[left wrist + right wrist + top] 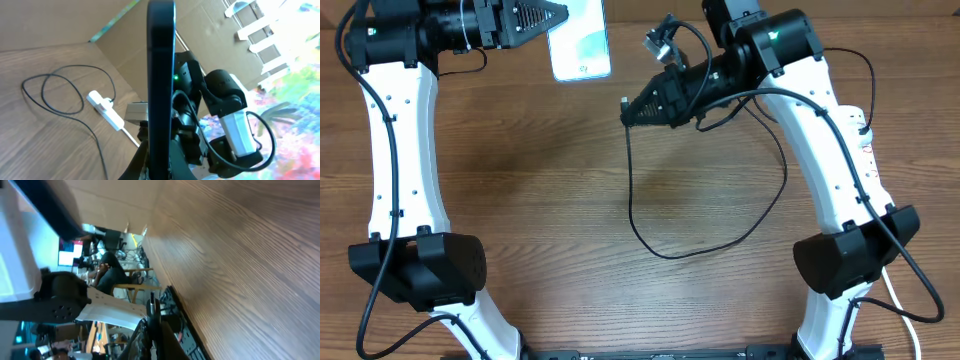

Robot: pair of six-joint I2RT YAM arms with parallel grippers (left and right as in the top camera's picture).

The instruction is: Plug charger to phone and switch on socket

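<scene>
You've got a wood-grain table (520,170) under everything, with a black rail (650,354) along its near edge. In the left wrist view, brown cardboard panels (215,35) stand behind the table, and there's a bright multicoloured sheet (295,115) to their right. In the right wrist view, past the table edge: wooden chair (131,287), someone in dark clothes (107,272) (blurred), lit screen (66,257).

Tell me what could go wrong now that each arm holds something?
The left gripper pinches the phone by one edge, so a push from the plug might tilt it or make it slip. The right gripper holds the charger near its tip; a slight misaim would likely miss the port. Its slack loop could snag.
</scene>
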